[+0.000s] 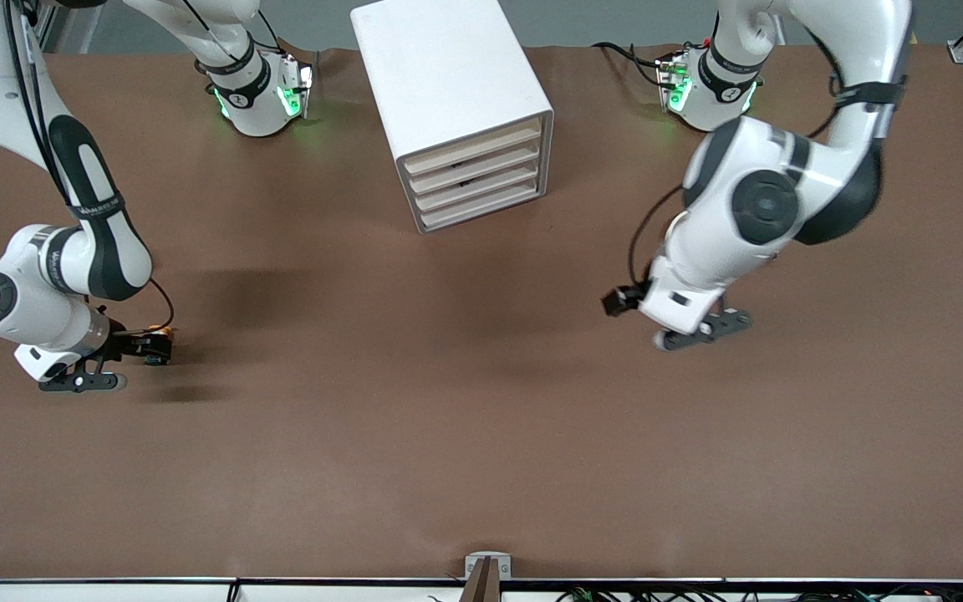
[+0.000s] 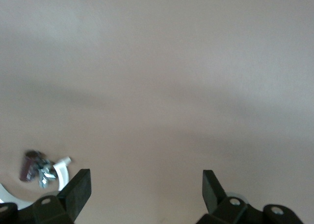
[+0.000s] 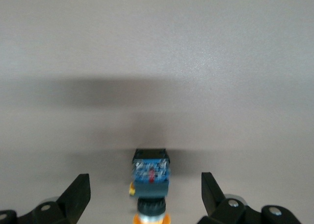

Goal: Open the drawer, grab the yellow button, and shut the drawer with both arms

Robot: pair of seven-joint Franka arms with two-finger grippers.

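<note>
Lying between the wide-spread fingers of the right gripper (image 3: 142, 194), the button (image 3: 151, 177) is being left free; it risks being nudged in retreat. The left gripper (image 2: 146, 189) is being held open, empty.

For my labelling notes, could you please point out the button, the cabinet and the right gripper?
button (image 3: 151, 179): right wrist view, on its blue body.
cabinet (image 1: 440, 67): front view, on its white top.
right gripper (image 3: 146, 194): right wrist view, midway between its open fingertips.

Front camera: high, facing both arm bases, whole tabletop (image 1: 481, 468). Wrist cameras: close, looking down onto that tabletop.
</note>
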